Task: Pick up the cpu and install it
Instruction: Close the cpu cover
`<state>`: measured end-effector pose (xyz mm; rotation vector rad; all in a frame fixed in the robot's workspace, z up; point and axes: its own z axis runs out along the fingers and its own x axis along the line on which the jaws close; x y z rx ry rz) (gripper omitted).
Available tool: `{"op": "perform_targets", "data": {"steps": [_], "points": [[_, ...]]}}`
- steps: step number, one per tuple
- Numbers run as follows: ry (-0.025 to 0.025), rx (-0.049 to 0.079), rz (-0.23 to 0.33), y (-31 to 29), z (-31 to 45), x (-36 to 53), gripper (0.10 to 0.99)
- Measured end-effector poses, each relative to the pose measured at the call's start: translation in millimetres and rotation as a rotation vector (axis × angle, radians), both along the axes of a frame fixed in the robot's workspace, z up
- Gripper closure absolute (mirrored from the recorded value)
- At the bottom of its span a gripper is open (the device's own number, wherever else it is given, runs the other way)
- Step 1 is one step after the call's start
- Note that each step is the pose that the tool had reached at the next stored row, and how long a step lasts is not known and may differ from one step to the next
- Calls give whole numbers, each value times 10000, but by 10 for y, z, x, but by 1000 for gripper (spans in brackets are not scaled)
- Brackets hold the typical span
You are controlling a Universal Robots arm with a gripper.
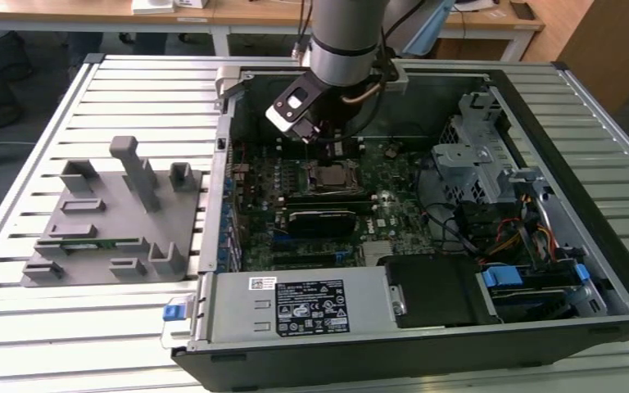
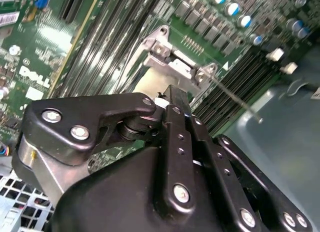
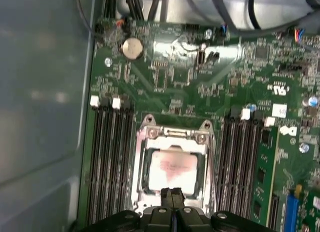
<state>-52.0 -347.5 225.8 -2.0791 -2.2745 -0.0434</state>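
**Hand (image 3: pixel 173 194) shut over the seated cpu**

The hand's 2 fingers are pressed together, with nothing between them that I can see. Their tips are just above one edge of the cpu (image 3: pixel 172 168), which lies flat inside the socket frame (image 3: pixel 172 136) on the motherboard (image 3: pixel 165 77). The open computer case (image 1: pixel 424 356) takes up the exterior view's right side of the desk (image 1: pixel 128 82), and the grey fixture (image 1: pixel 112 221) stands toward the opposite edge. My worry is that tips bearing down off-centre could tilt or skid the chip and bend the pins beneath. The thin latch rod (image 2: pixel 235 98) looks loose and might snag.
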Motion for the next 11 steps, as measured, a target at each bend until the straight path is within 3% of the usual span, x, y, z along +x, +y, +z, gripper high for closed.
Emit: {"op": "perform_targets", "data": {"steps": [11], "points": [[0,1,1,0,-92,-88,980]]}}
